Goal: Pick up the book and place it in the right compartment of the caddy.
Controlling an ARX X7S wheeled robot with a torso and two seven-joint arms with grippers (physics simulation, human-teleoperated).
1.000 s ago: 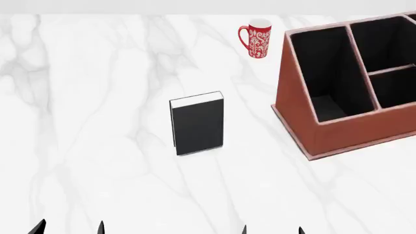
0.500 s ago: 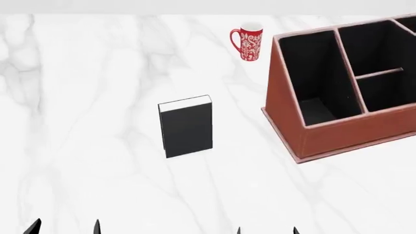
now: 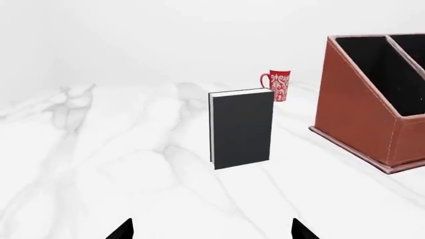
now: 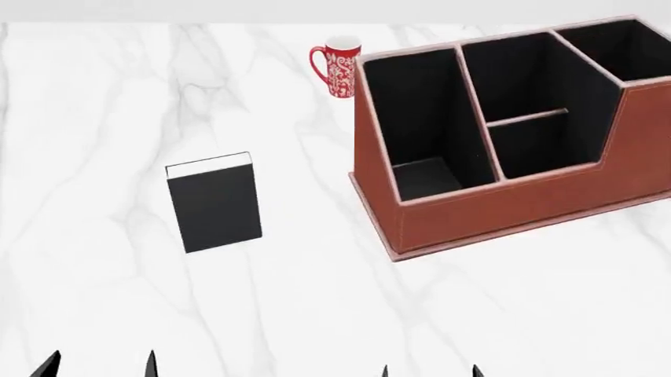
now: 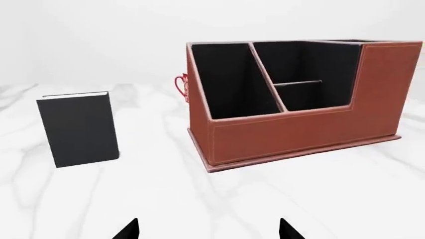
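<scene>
Book standing alone on the marble table, both grippers spread and holding nothing.

The black book (image 4: 215, 206) stands upright on the white marble table (image 4: 105, 298), white page edges on top, well apart from the brown caddy (image 4: 504, 208) on its right, whose black-lined compartments face up. A red patterned mug (image 4: 338, 69) stands behind the caddy's left corner, seemingly just beside it, though the head view is too steep to be sure. Only the fingertips of the left gripper (image 3: 211, 230) and right gripper (image 5: 208, 230) show, set wide apart with bare table between them, near the book but not touching it.
</scene>
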